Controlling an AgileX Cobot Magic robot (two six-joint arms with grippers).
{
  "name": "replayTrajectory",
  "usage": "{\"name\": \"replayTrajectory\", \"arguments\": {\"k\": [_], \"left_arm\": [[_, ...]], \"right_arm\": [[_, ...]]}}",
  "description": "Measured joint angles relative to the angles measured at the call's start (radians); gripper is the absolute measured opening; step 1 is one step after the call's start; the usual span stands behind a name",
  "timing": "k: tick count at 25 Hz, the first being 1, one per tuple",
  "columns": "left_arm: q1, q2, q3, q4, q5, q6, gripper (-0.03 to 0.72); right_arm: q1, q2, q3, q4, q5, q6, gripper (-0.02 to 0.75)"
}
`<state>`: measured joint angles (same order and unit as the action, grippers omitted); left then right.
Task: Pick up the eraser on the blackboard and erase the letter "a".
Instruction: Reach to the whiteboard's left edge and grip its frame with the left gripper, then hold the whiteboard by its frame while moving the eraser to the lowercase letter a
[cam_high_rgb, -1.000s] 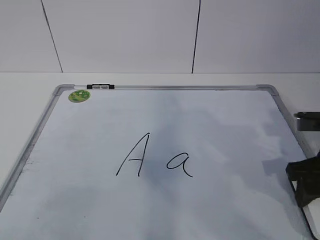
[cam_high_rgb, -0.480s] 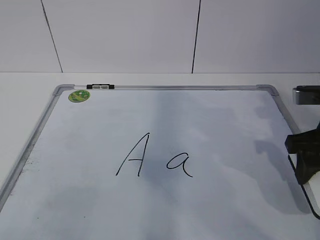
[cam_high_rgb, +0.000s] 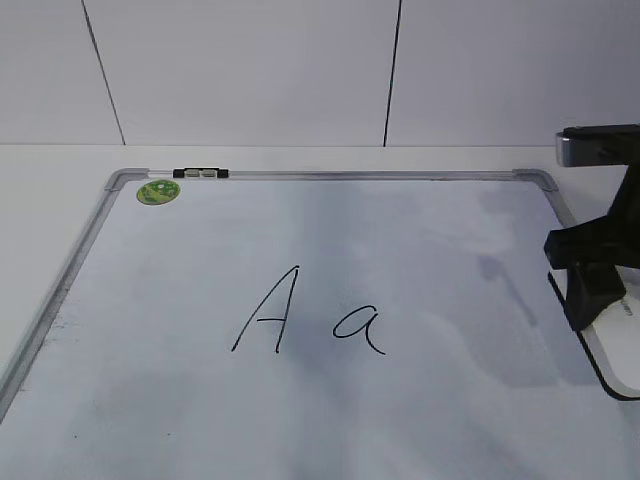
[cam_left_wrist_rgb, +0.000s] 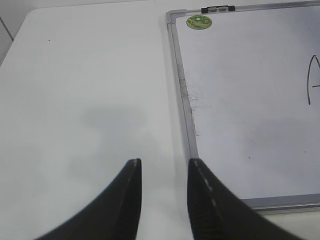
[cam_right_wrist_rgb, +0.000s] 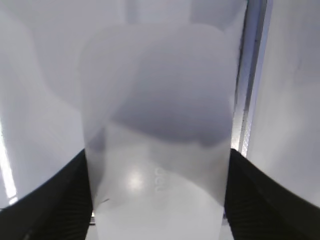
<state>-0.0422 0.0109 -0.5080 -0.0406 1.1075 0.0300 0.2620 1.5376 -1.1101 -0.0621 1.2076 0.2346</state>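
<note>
Blackboard (cam_high_rgb: 120, 260): eraser (cam_high_rgb: 612, 345), right gripper (cam_high_rgb: 592, 285) now higher.

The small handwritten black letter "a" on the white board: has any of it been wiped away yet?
No: in the exterior view the small black letter "a" is whole, beside the taller capital "A".

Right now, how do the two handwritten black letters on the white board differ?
The tall pointed capital "A" is built of straight strokes; the small rounded lowercase "a" is curved and about half as high. The capital stands left, the lowercase right. Both are thin black marker, unerased.
</note>
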Motion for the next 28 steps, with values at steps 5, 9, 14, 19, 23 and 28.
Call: {"name": "replayTrajectory", "arguments": {"k": [5,9,14,19,23,28], "left_arm": [[0.000,0.031,-0.016,0.000,-0.023,0.000,0.235],[0.000,0.172,-0.080,0.002,-0.109,0.000,0.235],[0.000,0.435,-0.141,0.004,-0.186,0.000,0.235],[0.000,0.695,-0.209,-0.020,-0.227,0.000,0.235],[0.000,0.884,-0.292,-0.065,-0.238,0.000,0.235],[0.000,1.112,-0.400,-0.082,-0.233,0.000,0.235]], "right_arm": [[0.002,0.000,0.000,0.000,0.006,-0.002,0.560],[0.002,0.000,0.000,0.002,0.007,-0.004,0.560],[0.007,0.000,0.000,0.008,0.007,-0.004,0.560],[0.045,0.000,0.000,0.011,0.008,-0.004,0.560],[0.051,0.000,0.000,0.015,0.008,-0.006,0.560],[0.062,0.000,0.000,0.025,0.008,-0.012,0.560]]}}
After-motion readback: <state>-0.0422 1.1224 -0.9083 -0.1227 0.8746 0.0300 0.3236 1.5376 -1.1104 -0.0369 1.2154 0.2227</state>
